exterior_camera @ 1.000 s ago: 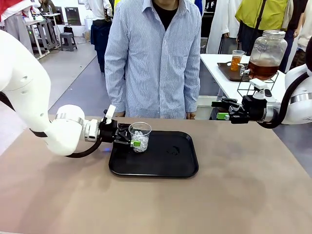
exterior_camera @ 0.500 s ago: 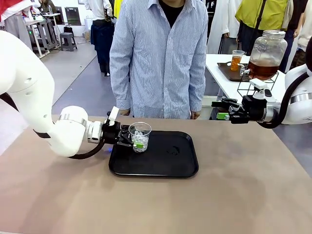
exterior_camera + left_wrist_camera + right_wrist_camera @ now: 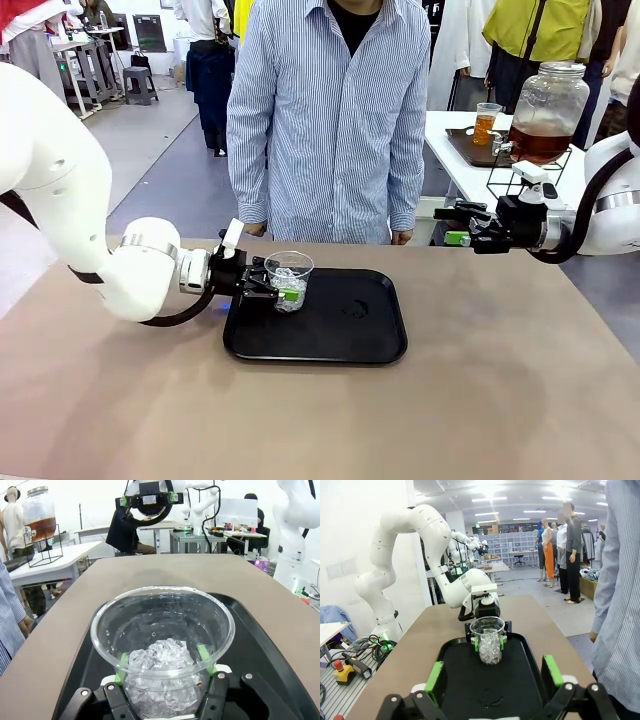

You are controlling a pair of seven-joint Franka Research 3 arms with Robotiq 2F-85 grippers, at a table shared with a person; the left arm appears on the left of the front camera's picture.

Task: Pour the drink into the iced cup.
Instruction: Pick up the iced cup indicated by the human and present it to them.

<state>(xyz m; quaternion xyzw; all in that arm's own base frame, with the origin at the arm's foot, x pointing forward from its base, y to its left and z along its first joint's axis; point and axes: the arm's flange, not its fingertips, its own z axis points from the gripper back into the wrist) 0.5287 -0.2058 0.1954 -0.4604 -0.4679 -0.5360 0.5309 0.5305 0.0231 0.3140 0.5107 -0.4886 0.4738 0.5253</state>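
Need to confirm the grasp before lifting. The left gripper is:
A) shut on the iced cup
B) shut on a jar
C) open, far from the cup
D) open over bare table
A: the green pads of the left gripper press both sides of the cup.

Black tray sits mid brown table. Person in striped shirt stands at the far edge. White side table back right. Yellow box with red button, probably an e-stop.
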